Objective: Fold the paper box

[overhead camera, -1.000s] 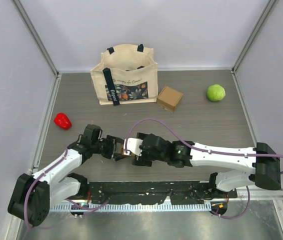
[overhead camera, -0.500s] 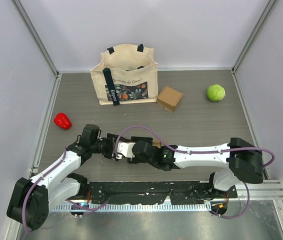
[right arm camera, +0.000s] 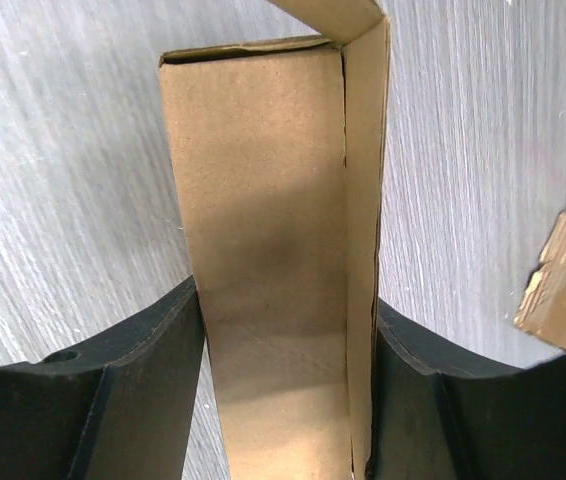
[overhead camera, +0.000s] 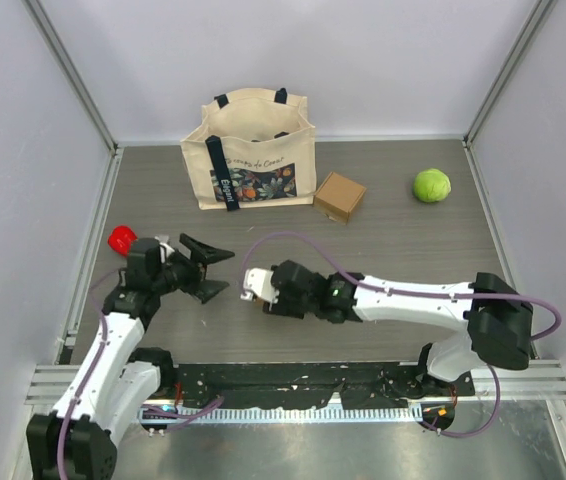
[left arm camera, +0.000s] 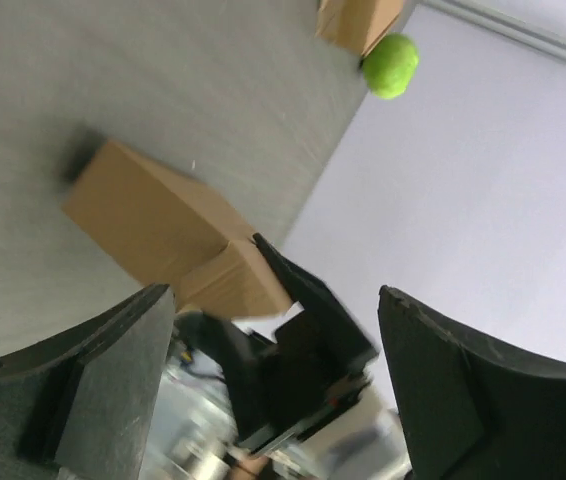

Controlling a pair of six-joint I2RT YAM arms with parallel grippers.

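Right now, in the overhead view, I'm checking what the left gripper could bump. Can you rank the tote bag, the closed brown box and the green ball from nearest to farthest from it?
From the left gripper:
1. tote bag, behind it and slightly to the right.
2. closed brown box, just off the bag's right end.
3. green ball, far right, near the back.

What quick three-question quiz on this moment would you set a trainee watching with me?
1. True or false: the left gripper stands open, holding nothing.
2. What sits between the fingers of the right gripper? A red pepper; B brown paper box; C nothing.
3. Fill in: the small brown cardboard cube lies between the cream canvas tote bag and the round ___ ball.
Key: 1 true; 2 B; 3 green.
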